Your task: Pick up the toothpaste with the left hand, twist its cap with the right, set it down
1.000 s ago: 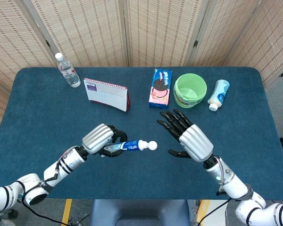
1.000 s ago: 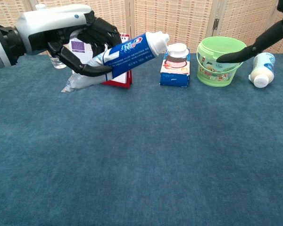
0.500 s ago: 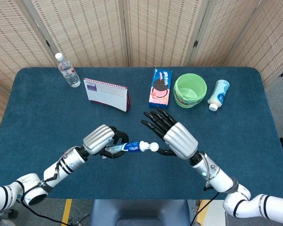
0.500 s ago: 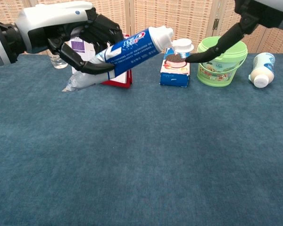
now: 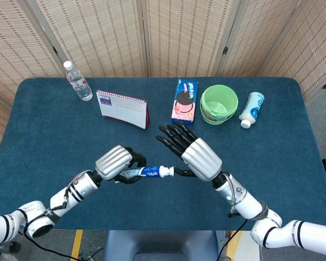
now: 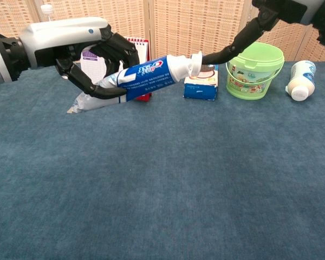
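A dark blue cloth covers the desk (image 5: 54,130), and folding screens of woven reed (image 5: 179,32) stand behind it. Along the far edge sit a water bottle (image 5: 78,81), a desk calendar (image 5: 123,109), a cookie box (image 5: 185,101), a green bucket (image 5: 219,104) and a white bottle (image 5: 251,109) lying on its side.

The left hand (image 5: 115,162) reaches in from the lower left, its fingers (image 6: 100,91) clenched around the rear half of the toothpaste (image 6: 143,79), which is lifted clear of the desk and points toward the right hand (image 5: 198,157). That hand comes in from the lower right with its back upward and most fingers fanned toward the far side of the desk. One dark finger touches the white cap (image 6: 195,63).

The head view shows both arms meeting over the near middle of the desk, and one finger of the right hand is seen to meet the cap's end. The chest view shows the tube nearly level, its crimped tail drooping left, and a single long finger (image 6: 227,51) against the cap's far face; whether a second finger pinches it I cannot tell.
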`<state>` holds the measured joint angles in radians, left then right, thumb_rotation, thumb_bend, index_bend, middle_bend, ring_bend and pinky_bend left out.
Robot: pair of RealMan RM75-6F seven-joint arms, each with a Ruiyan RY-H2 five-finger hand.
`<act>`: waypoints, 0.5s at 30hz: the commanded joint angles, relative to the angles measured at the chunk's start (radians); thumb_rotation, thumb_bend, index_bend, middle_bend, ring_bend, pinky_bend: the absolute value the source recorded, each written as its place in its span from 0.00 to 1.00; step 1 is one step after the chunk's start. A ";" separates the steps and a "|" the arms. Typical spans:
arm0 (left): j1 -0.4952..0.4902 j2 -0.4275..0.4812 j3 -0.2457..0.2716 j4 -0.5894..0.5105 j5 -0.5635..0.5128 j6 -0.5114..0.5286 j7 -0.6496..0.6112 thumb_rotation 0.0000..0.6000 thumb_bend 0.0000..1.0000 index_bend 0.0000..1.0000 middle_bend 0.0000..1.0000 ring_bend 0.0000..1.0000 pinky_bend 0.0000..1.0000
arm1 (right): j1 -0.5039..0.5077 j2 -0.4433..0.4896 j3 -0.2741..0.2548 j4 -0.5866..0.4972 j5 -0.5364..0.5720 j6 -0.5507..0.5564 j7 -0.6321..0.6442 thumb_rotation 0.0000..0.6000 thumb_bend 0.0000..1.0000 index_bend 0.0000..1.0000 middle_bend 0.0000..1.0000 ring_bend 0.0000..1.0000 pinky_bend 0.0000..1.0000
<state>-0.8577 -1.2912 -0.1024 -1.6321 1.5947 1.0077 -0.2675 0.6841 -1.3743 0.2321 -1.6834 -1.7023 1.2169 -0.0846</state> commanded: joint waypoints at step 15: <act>0.071 -0.052 0.009 0.074 -0.049 0.072 -0.034 1.00 0.58 0.74 0.82 0.74 0.52 | -0.038 0.093 -0.054 -0.107 0.074 -0.013 0.127 0.92 0.00 0.00 0.00 0.00 0.00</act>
<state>-0.7928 -1.3386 -0.0949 -1.5655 1.5441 1.0723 -0.2932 0.6499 -1.3004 0.1932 -1.7681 -1.6492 1.2277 0.0028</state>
